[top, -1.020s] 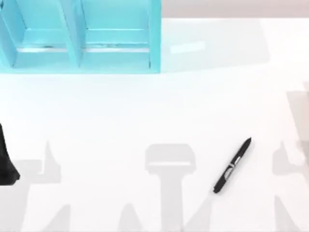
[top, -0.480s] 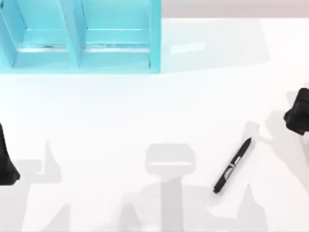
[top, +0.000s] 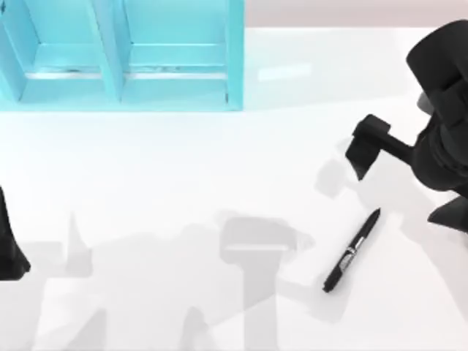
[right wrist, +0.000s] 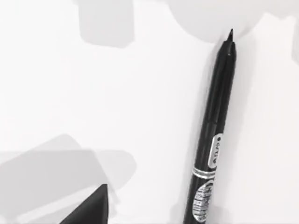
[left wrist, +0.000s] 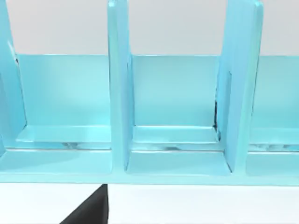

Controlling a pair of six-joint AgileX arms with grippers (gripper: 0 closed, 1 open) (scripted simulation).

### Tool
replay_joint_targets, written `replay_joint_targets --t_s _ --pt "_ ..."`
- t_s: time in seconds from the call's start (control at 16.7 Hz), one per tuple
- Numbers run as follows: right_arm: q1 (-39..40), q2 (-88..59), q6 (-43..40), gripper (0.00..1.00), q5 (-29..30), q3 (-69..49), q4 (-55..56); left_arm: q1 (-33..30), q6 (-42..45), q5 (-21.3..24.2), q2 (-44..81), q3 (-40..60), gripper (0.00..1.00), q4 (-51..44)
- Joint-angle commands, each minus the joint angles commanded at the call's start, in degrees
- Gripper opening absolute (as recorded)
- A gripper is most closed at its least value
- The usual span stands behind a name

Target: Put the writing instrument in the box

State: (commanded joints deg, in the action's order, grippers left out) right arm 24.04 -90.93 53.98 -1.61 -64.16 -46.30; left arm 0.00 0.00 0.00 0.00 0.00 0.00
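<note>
- One pen (top: 352, 251) lies flat on the white desk (top: 183, 168), right of centre, slanted, with its pointed tip toward the far right; nothing touches it.
- Blue box (top: 124, 58) with upright dividers stands at the far left of the desk, well apart from the pen.
- Right end effector (top: 363, 152) hangs above the desk, beyond the pen's tip and near it, holding nothing; whether its fingers are wide or narrow cannot be told.
- Right wrist view looks down on the pen (right wrist: 212, 140), silver band and label visible.
- Left arm (top: 9, 241) is parked at the left edge of the desk; its wrist view faces the box compartments (left wrist: 173, 107).
- Step judged: reach for the pen, grasp not begun.
- To do well: centre over the barrel near the band, set the fingers across the pen's length, descend straight, close low so the thin barrel doesn't roll away.
</note>
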Motion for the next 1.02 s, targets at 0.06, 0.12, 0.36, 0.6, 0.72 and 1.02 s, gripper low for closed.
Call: replay_joint_targets --t_s 0.06,0.12,0.36,0.6,0.72,1.02 --pt "1.1 -3.1 2.0 1.0 0.1 -2.6 -1.6 0.0 0.0 0.0 0.0 0.0 1.0 0.0" --pt "2.0 -5.8 3.8 1.0 0.0 -4.8 -3.1 0.0 0.0 0.0 0.0 0.0 1.0 0.0" --pt "3.3 -12.4 9.4 1.0 -0.4 -9.3 -8.2 0.0 0.0 0.0 0.0 0.0 1.0 0.0" --pt "3.2 -12.9 9.9 1.0 -0.5 -9.4 -8.7 0.0 0.0 0.0 0.0 0.0 1.0 0.0" --pt "3.0 -12.8 9.8 1.0 -0.5 -9.3 -8.6 0.0 0.0 0.0 0.0 0.0 1.0 0.0" --pt "3.3 -16.5 10.1 1.0 -0.5 -6.4 -2.2 0.0 0.0 0.0 0.0 0.0 1.0 0.0"
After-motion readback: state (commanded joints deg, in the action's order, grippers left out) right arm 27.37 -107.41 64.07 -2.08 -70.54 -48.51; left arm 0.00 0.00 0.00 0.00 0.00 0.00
